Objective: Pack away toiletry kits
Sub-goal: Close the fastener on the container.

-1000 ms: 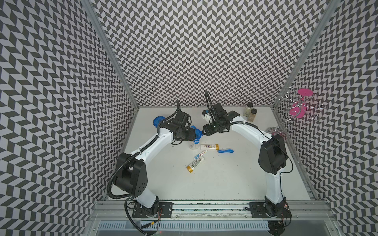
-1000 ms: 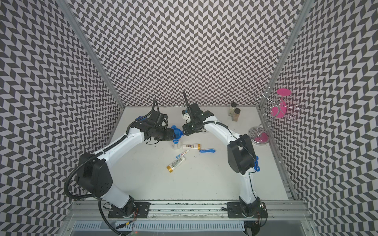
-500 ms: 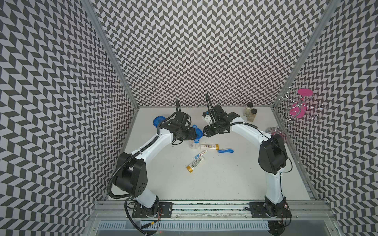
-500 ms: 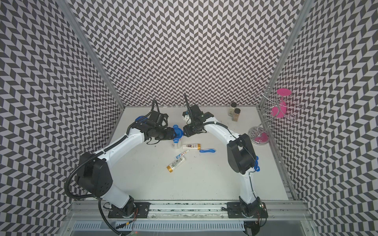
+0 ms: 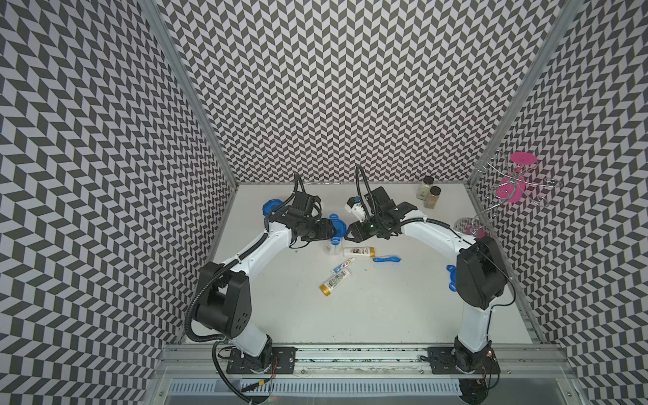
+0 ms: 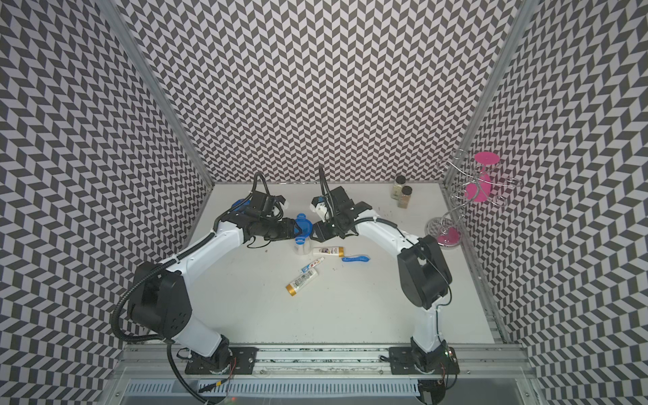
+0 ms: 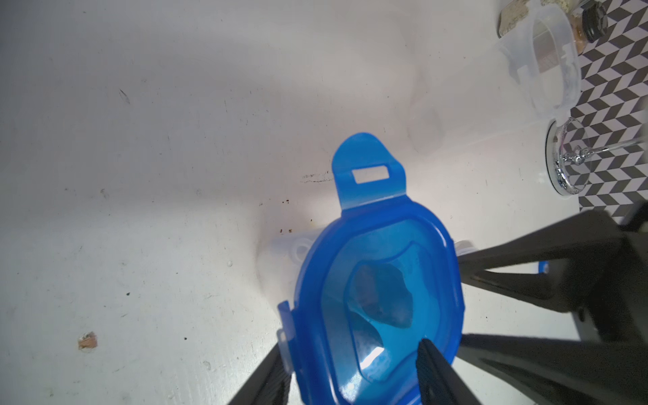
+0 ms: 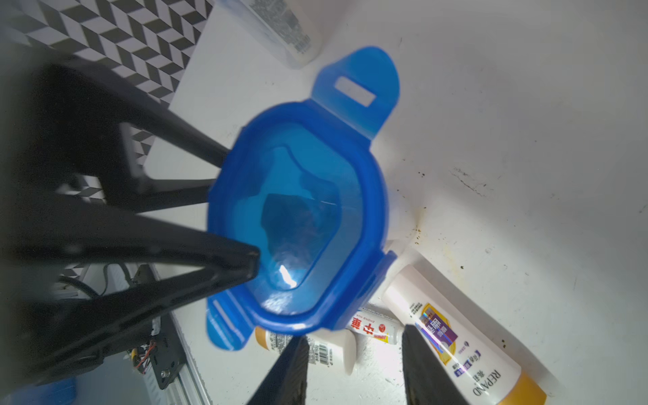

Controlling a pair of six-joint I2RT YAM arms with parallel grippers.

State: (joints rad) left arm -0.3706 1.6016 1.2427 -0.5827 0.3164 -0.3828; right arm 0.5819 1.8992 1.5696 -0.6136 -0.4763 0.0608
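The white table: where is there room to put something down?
Bare: the white table's near part, between the metal rail and the nearest gold-capped white tube. Between the blue toothbrush and the blue lid by the right arm. Crowded: the middle, round the blue-lidded clear plastic cup.

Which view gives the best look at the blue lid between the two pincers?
The right wrist view: nearly the whole blue lid fills it, tabs included, though slightly blurred. The left wrist view is sharper but cuts off part of the lid. In both top views it is small.
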